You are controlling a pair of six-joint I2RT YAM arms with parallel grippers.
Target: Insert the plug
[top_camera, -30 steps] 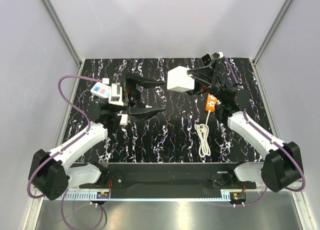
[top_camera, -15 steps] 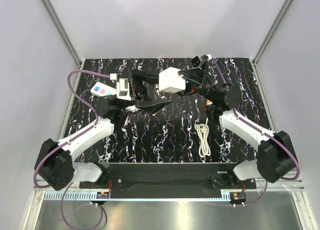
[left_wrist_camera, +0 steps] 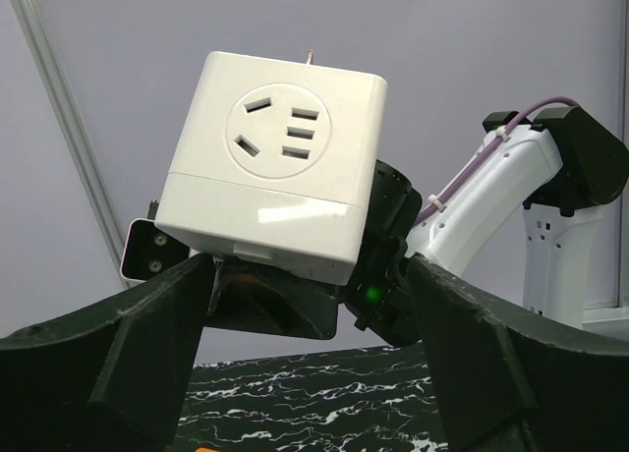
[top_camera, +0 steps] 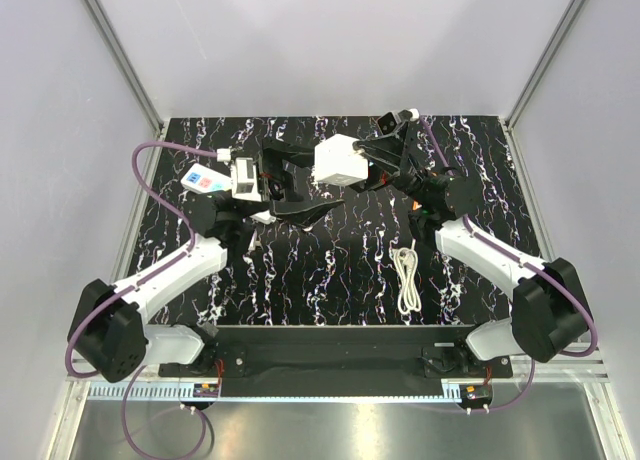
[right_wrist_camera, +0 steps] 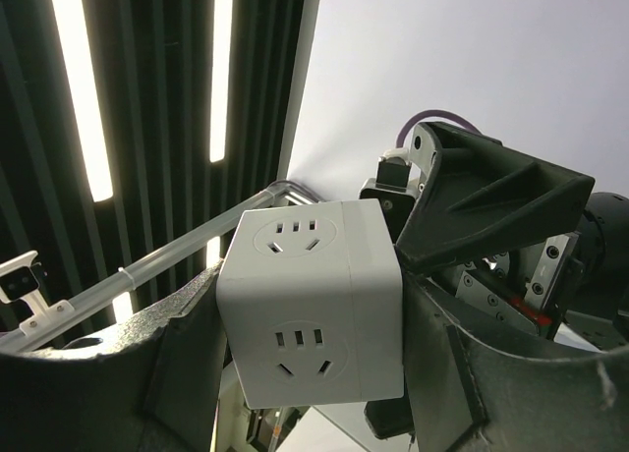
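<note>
The right gripper (right_wrist_camera: 313,378) is clamped on the plug (top_camera: 337,163), holding it tilted in the air over the 12 o'clock side of the mat (top_camera: 330,270). The left gripper (top_camera: 318,180) sits at the plug's 8 o'clock, jaws spread wide, holding nothing; its fingers (left_wrist_camera: 118,354) seem not to touch it. A white cable (top_camera: 407,278) lies at the plug's 5 o'clock

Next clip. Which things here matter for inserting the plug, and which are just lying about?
Part of the job:
- white cube plug, clamped in the right tool
- orange power strip, mostly hidden under the right arm
- coiled white cord, probably the strip's

Lying about:
- white strip with coloured buttons, at the mat's left edge
</note>
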